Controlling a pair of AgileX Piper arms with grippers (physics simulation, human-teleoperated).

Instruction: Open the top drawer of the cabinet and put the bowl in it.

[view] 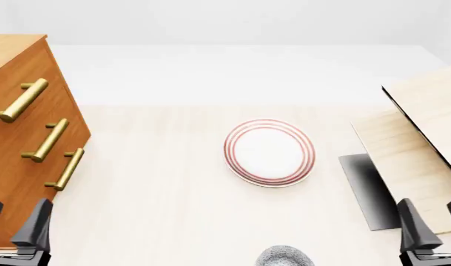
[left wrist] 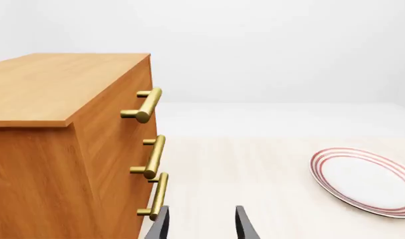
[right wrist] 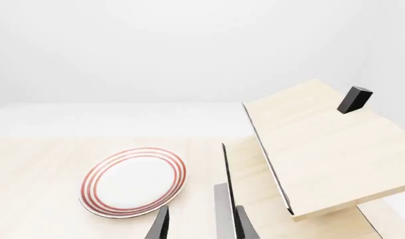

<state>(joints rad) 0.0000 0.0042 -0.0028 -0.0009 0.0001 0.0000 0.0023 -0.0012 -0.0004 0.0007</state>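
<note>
- Three drawers faced the open counter (view: 158,210) from the cabinet (view: 18,149), which stood at the left edge of the front view; none of them was pulled out, and the top drawer (view: 44,75) was the highest and farthest along the reach.
- Its brass handle (view: 19,101) was a bar set level across the drawer front, so I judged a grip would have to close across that bar and pull away from the cabinet toward the counter's middle.
- The left gripper (view: 16,224) sat low beside the cabinet's near corner, fingers apart and holding nothing; in its wrist view the bottom handle (left wrist: 156,197) lay just beside one finger, the top handle well above and ahead.
- The right gripper (view: 431,221) was likewise spread and empty, far across near the pale wood panels (view: 425,138), so the left arm seemed nearer for the drawer.
- The bowl (view: 286,256) showed only as a speckled rim at the near edge, between the arms, just nearer than the red-ringed plate (view: 269,152).
</note>
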